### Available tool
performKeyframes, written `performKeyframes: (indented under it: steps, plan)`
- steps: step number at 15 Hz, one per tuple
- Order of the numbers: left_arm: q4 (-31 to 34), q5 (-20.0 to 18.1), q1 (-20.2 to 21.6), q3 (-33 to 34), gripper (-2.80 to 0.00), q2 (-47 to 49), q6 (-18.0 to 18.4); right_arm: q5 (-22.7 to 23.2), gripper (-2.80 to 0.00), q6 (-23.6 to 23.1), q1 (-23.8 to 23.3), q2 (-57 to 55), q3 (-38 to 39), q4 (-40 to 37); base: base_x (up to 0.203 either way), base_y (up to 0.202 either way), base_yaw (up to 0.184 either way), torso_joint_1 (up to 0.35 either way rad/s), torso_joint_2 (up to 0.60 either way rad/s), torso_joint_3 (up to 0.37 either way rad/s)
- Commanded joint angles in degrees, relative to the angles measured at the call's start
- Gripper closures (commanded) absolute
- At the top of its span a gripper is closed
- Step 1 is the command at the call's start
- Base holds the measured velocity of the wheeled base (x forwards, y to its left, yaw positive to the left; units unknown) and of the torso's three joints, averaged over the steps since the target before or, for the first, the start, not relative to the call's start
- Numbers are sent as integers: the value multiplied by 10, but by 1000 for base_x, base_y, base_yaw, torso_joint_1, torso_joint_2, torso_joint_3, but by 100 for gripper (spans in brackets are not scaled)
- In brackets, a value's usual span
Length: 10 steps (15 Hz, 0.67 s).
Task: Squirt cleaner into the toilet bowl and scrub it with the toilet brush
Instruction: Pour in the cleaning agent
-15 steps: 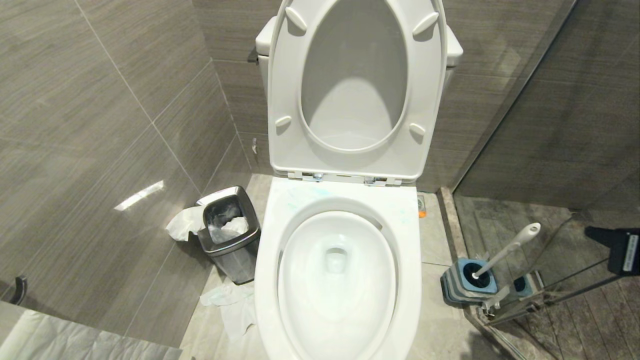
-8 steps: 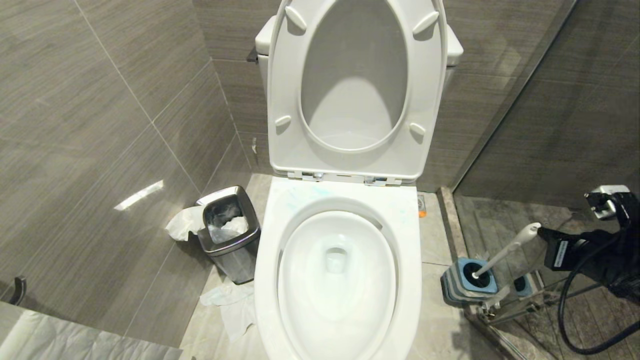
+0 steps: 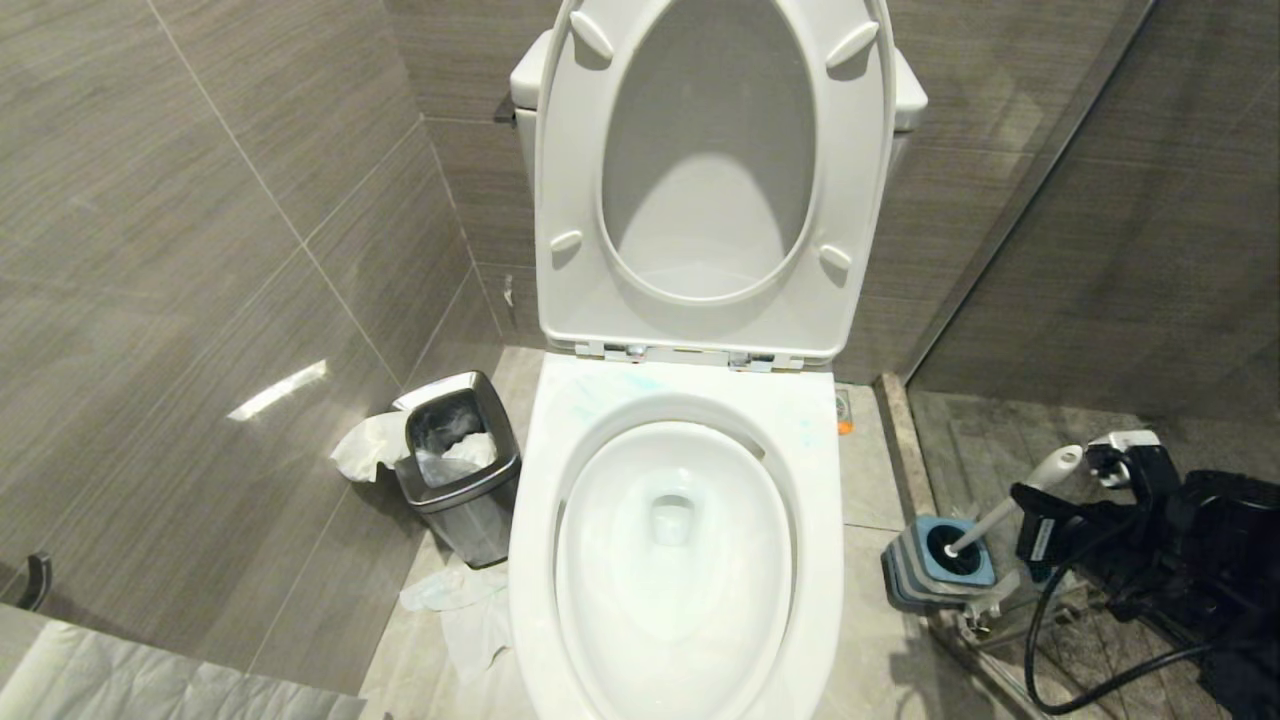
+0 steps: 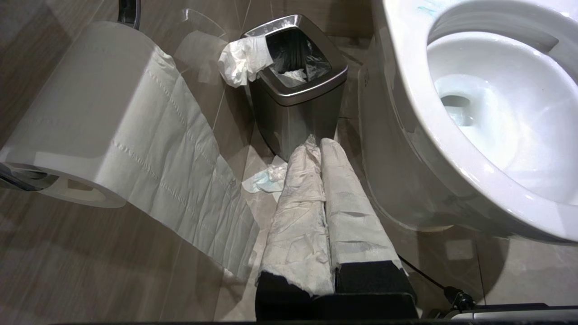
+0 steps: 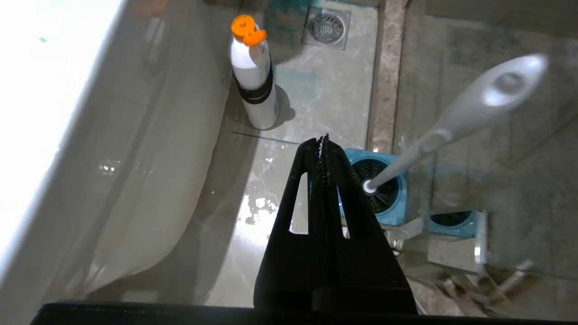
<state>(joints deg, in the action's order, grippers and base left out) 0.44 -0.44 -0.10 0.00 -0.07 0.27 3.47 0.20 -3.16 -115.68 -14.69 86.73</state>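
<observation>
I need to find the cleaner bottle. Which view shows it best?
The right wrist view: the white cleaner bottle with its orange cap stands whole beside the toilet. In the head view the toilet hides it, showing only an orange bit; the left wrist view lacks it.

A bathroom, a tiled toilet stall. Past the right gripper [image 5: 323, 140], whose black tips meet, a glossy white ceramic toilet bowl [image 3: 676, 560] stands against grey wall tiles [image 3: 200, 200]. A square steel bin [image 4: 298, 90] of tissue sits just beyond the left gripper [image 4: 318, 144], with a hanging white paper roll [image 4: 90, 113] beside it.
</observation>
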Motion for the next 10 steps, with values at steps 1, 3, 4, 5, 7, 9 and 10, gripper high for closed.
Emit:
performKeyframes:
  steps: [1, 3, 4, 5, 7, 9, 10]
  plan:
    - [0, 0, 0, 1, 0, 1, 0, 4, 0, 1, 1, -58, -15, 9, 0, 0, 0, 0, 0, 0]
    - [0, 0, 0, 1, 0, 1, 0, 9, 0, 2, 1, -75, -10, 9, 0, 0, 0, 0, 0, 0]
    - [0, 0, 0, 1, 0, 1, 1, 9, 0, 3, 0, -75, -5, 9, 0, 0, 0, 0, 0, 0]
    - [0, 0, 0, 1, 0, 1, 0, 8, 0, 3, 0, -72, 5, 9, 0, 0, 0, 0, 0, 0]
    - [0, 0, 0, 1, 0, 1, 0, 9, 0, 4, 0, -52, 37, 9, 0, 0, 0, 0, 0, 0]
    - [0, 0, 0, 1, 0, 1, 0, 6, 0, 3, -1, -46, 55, 9, 0, 0, 0, 0, 0, 0]
    - [0, 0, 0, 1, 0, 1, 0, 5, 0, 3, -3, -38, 55, 9, 0, 0, 0, 0, 0, 0]
